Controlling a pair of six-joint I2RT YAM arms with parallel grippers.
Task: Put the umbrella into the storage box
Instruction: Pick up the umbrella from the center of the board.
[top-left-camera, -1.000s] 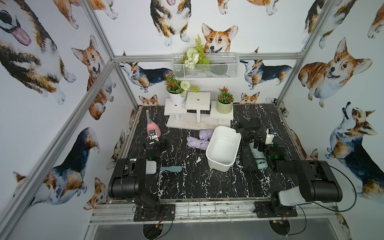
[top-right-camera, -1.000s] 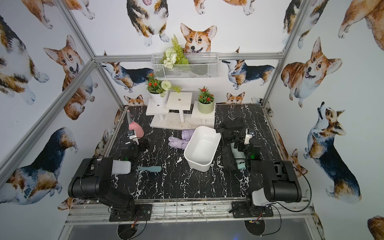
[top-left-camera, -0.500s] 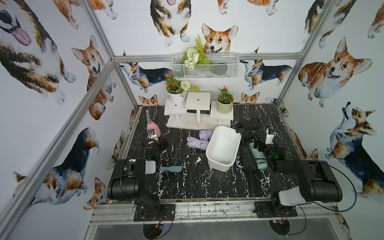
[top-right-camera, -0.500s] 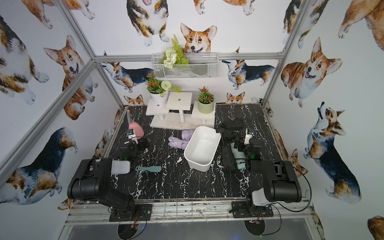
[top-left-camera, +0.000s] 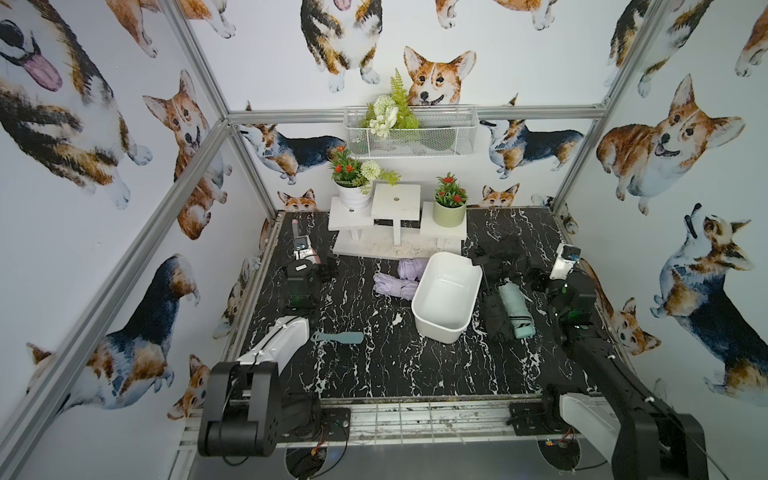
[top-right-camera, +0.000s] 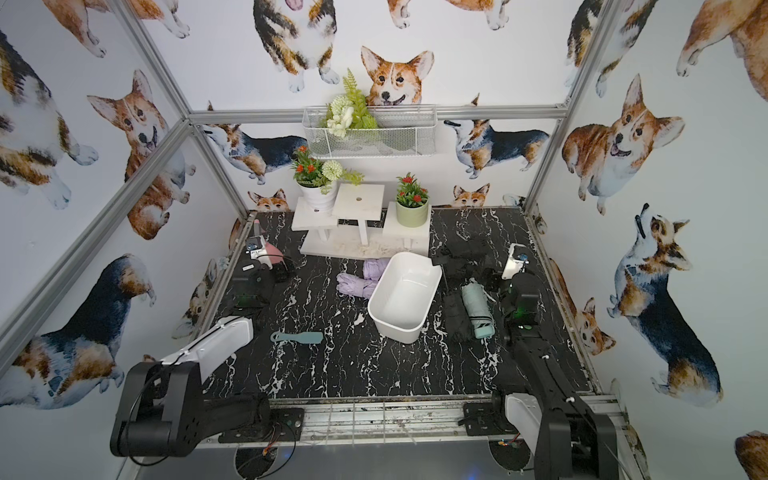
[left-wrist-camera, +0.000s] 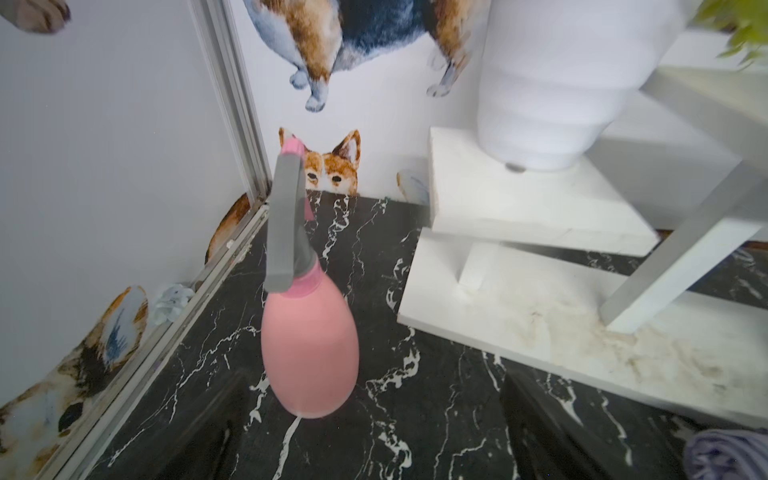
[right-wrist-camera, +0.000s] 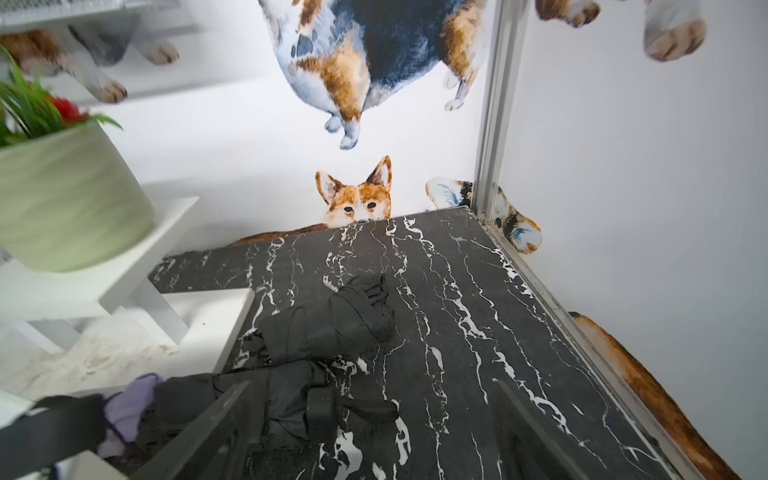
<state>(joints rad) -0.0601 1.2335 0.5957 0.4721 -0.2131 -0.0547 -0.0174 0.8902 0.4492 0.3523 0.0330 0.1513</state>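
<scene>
The white storage box (top-left-camera: 446, 297) (top-right-camera: 405, 295) stands empty mid-table. Right of it lie a mint folded umbrella (top-left-camera: 515, 309) (top-right-camera: 478, 311) and a black umbrella (top-left-camera: 496, 318); more black umbrellas (top-left-camera: 498, 255) (right-wrist-camera: 332, 324) lie behind. Two lilac umbrellas (top-left-camera: 395, 284) (top-right-camera: 357, 284) lie at the box's left. My right gripper (top-left-camera: 536, 279) (right-wrist-camera: 370, 436) is open just right of the mint umbrella, well above the table, with nothing between its spread fingers (right-wrist-camera: 208, 424). My left gripper (top-left-camera: 328, 272) (left-wrist-camera: 374, 449) is open and holds nothing, facing a pink spray bottle (left-wrist-camera: 309, 345).
A white stepped stand (top-left-camera: 397, 224) with a white pot (left-wrist-camera: 552, 83) and a green pot (right-wrist-camera: 70, 195) lines the back. A wire-mesh basket (top-left-camera: 409, 137) hangs on the wall. A teal paddle (top-left-camera: 336, 337) lies front left. Frame rails edge the table.
</scene>
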